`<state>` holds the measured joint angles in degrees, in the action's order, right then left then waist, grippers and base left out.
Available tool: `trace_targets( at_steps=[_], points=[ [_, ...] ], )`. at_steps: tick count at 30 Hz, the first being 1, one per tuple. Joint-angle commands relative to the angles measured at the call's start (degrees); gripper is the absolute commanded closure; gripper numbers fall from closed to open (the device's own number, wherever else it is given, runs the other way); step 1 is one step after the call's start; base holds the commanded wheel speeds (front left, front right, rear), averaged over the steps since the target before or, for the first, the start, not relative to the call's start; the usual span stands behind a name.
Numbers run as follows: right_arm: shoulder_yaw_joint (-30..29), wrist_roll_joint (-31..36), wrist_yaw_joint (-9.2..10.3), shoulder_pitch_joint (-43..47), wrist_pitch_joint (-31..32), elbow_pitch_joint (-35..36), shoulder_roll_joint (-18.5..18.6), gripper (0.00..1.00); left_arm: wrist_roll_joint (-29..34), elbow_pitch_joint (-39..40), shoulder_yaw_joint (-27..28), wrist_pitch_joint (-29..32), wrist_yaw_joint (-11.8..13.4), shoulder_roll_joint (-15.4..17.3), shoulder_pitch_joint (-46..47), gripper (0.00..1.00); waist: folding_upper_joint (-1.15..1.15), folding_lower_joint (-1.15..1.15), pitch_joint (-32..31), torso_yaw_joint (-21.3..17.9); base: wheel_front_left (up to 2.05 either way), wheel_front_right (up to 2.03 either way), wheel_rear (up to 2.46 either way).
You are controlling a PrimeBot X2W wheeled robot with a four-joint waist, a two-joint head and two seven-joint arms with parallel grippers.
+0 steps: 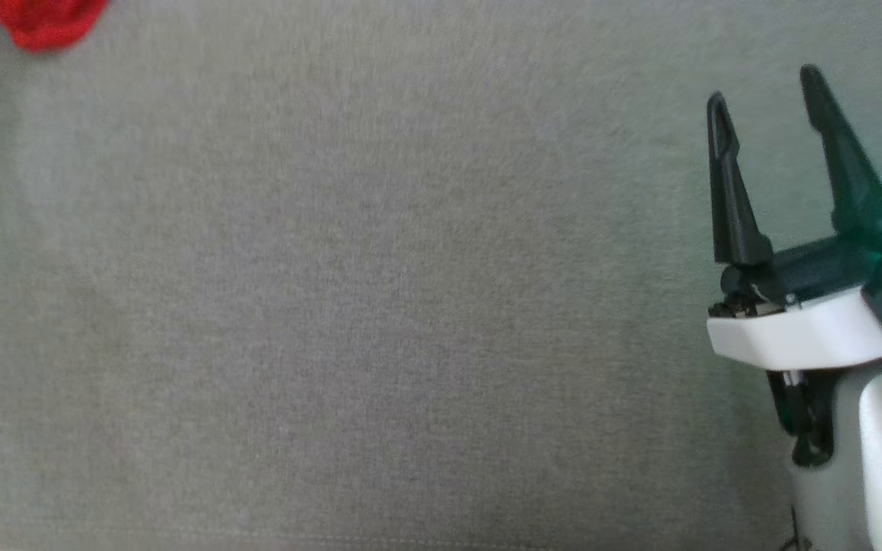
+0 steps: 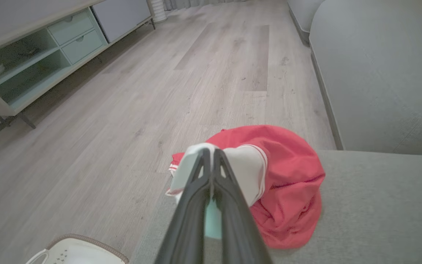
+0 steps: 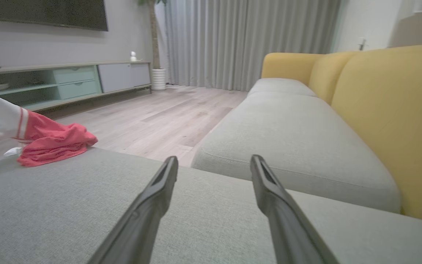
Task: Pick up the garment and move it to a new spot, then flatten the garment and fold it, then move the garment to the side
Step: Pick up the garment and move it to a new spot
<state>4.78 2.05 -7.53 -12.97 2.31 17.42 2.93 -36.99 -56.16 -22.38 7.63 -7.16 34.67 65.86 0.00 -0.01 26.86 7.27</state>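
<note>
Left gripper (image 2: 211, 151) clamped on the red garment's (image 2: 291, 183) white trim at eleven o'clock — pickup step; next, lift it clear. Right gripper (image 1: 764, 88), three o'clock, stands apart.

Pale grey-brown wood planks cover the floor (image 2: 196, 73). Along the grey wall (image 3: 130, 40) runs a low cabinet (image 3: 68, 80) on thin dark legs, with open shelves, two mint-green drawers and a grey door. A dark television (image 3: 46, 14) hangs above it. At the cabinet's far end stands a white ribbed planter (image 3: 158, 79) with a thin trunk rising from it. Long grey curtains (image 3: 247, 40) hang down to the floor at the far side. A sofa (image 3: 390, 110) with a mustard-yellow back and grey seat cushions (image 3: 291, 143) lines the other side. A wide grey fabric seat (image 1: 410, 306) lies nearest. The light is soft and even.
</note>
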Motion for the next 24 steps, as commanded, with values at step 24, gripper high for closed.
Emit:
trace_targets(
  at_steps=[24],
  points=[
    [-3.7, -8.8, 0.04, 10.8, -8.5, -10.7, -0.1, 0.00, -0.6, 34.9, -7.8, 4.8, 2.8, -5.5, 8.8, 1.00, 0.00, 0.01, -24.8, -12.5, 0.00, 0.00, 0.00]
  ],
)
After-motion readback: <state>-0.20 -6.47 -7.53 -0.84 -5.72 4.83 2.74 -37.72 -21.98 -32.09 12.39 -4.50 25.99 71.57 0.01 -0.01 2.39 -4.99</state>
